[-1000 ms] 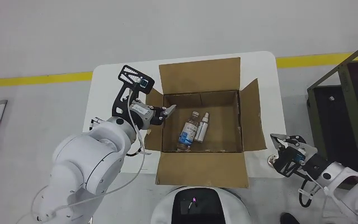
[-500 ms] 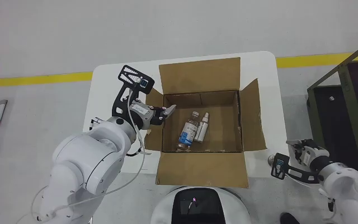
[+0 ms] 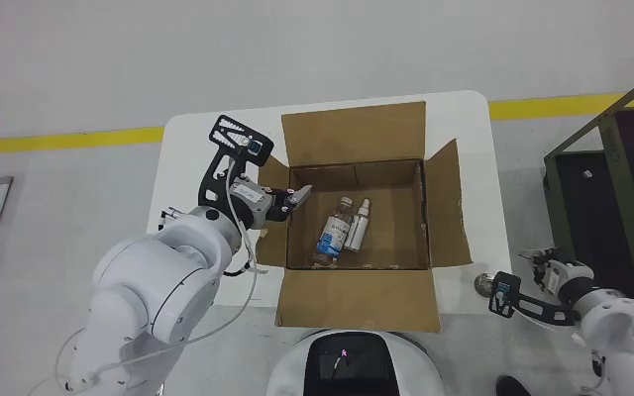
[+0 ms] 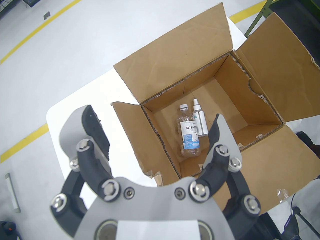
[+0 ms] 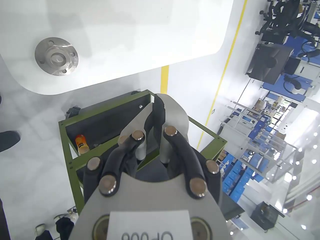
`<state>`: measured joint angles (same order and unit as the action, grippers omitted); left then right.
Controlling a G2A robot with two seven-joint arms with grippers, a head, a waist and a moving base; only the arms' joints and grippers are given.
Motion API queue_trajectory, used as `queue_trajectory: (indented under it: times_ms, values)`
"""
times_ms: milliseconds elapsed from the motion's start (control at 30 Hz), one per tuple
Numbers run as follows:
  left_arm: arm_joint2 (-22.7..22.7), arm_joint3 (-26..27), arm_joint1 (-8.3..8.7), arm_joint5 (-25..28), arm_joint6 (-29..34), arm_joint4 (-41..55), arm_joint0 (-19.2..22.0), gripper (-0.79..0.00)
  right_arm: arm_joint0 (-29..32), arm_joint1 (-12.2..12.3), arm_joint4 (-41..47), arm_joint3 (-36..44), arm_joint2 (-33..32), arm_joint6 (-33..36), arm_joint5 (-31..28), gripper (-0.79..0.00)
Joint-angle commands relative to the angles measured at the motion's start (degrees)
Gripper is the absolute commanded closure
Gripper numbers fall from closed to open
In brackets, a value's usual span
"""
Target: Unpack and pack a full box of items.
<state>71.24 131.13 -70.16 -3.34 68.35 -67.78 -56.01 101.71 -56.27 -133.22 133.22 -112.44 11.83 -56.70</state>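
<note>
1. Your right gripper (image 5: 155,103) has drawn back from the near right corner of the worktop (image 3: 193,148) over the last second. It now hangs off that corner, above the floor, with its fingers pressed together.
2. Just inside that rounded corner a metal flange (image 5: 56,56) lies flat on bare worktop, apart from the box (image 3: 357,134).
3. Your left gripper (image 4: 153,119) has not shifted. It is spread wide with nothing between its fingers, and it hovers over the box's left flap and wall.
4. All four flaps of the box are folded out, and the far flap reaches almost to the worktop's far edge.
5. On the box floor a clear bottle (image 3: 334,235) and a spray bottle (image 3: 360,226) lie side by side, left of centre, with their caps toward the far wall. There is free floor to their right.
6. A green rack (image 3: 594,188) stands beyond the worktop's right edge, with a strip of floor between them.
</note>
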Motion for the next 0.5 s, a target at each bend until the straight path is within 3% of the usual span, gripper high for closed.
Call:
queue_trajectory:
  times_ms: [0,233,467]
  values:
    - [0.00,0.00,0.00,0.00,0.00,0.00,0.00,-0.785,0.37,-0.36,2.18,-0.51,-0.31,1.68,1.03,0.000]
    - [0.00,0.00,0.00,0.00,0.00,0.00,0.00,-0.785,2.06,-2.78,19.15,-0.63,-3.07,16.87,0.72,0.000]
    - [0.00,0.00,0.00,0.00,0.00,0.00,0.00,-0.785,4.10,-4.61,39.34,1.43,-4.96,32.05,5.13,0.000]
